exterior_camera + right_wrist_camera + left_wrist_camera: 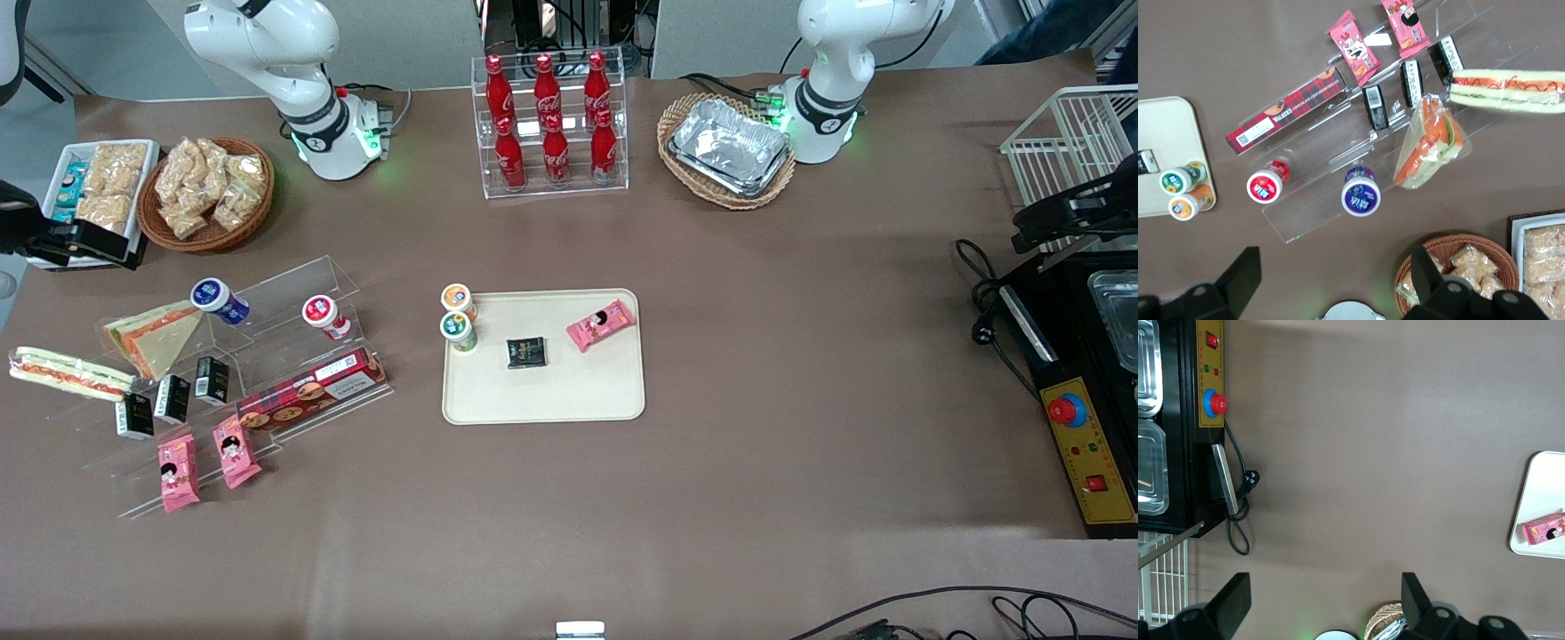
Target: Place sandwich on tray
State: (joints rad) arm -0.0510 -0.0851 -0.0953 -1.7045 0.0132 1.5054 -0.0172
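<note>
The sandwich, long, clear-wrapped, white bread with a red-orange stripe, lies on the end of the clear display shelf, sticking out past its edge; it also shows in the right wrist view. The cream tray sits mid-table and holds two small cups, a black packet and a pink snack pack; its corner shows in the right wrist view. My gripper hangs high near the white snack bin, farther from the front camera than the sandwich. In the wrist view the gripper is open and empty.
A triangular wedge sandwich lies on the clear shelf, along with cups, black cartons, a plaid cookie box and pink packs. A wicker snack basket, the white bin, a cola rack and foil trays stand farther back.
</note>
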